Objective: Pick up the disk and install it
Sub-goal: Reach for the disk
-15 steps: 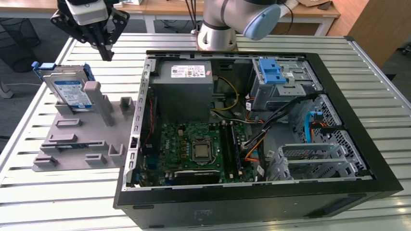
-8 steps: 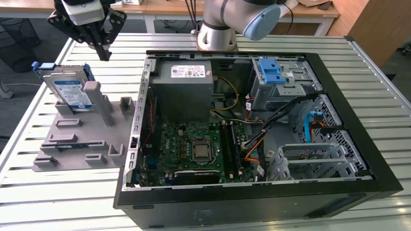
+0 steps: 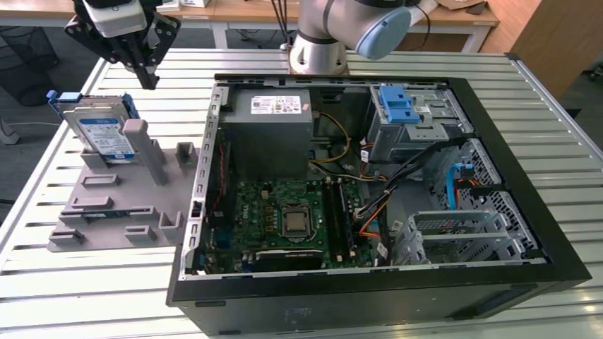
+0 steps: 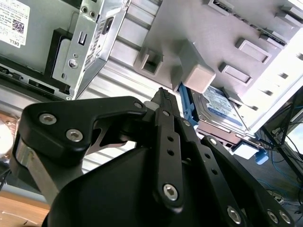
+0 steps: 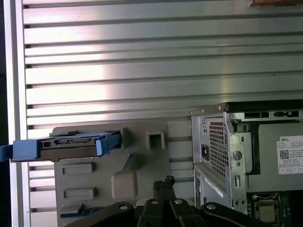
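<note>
At the exterior view's left, the disk (image 3: 102, 131) stands on edge in a slot of the grey holder block (image 3: 113, 212), label side showing and its blue frame running round the edges. The block lies flat on the slatted metal table (image 3: 85, 296). Above the disk and a touch to the exterior view's right hangs the gripper (image 3: 148, 79), pointing down. Its black fingers are drawn together to a point with nothing between them. It is near the disk but clear of it.

In the first wrist view the disk (image 5: 71, 144) shows edge-on across the holder block (image 5: 90, 179), with the gripper (image 5: 163, 181) off to one side of it. In the second wrist view the gripper (image 4: 162, 94) sits short of the disk (image 4: 220, 106).

Further along in the exterior view lies the open computer case (image 3: 377, 282), just beside the block. Inside it sit the grey power supply (image 3: 273, 120), then the green motherboard (image 3: 292, 212). Beyond those, a blue latch (image 3: 397, 106) tops a metal bay. A perforated drive cage (image 3: 452, 226) sits toward the exterior view's right.
</note>
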{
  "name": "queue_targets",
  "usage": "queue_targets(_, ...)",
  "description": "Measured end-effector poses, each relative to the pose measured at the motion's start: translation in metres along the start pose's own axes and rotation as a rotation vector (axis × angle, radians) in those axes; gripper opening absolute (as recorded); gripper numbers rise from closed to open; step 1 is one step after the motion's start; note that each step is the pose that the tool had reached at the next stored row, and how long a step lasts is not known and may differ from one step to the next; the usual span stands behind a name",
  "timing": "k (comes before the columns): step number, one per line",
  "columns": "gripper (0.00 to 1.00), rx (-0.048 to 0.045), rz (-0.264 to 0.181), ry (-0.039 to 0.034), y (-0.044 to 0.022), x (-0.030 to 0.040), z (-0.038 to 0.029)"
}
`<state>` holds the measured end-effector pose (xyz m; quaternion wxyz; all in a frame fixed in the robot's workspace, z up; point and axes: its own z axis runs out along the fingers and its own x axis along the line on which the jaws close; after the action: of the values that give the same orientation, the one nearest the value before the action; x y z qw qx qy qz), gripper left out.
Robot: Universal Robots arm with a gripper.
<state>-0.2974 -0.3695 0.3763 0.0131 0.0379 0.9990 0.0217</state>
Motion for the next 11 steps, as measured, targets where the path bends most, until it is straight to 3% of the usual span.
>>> queue_targets(11, 0.11, 0.0, 0.0, 0.0, -0.0001, 0.009, 0.0012)
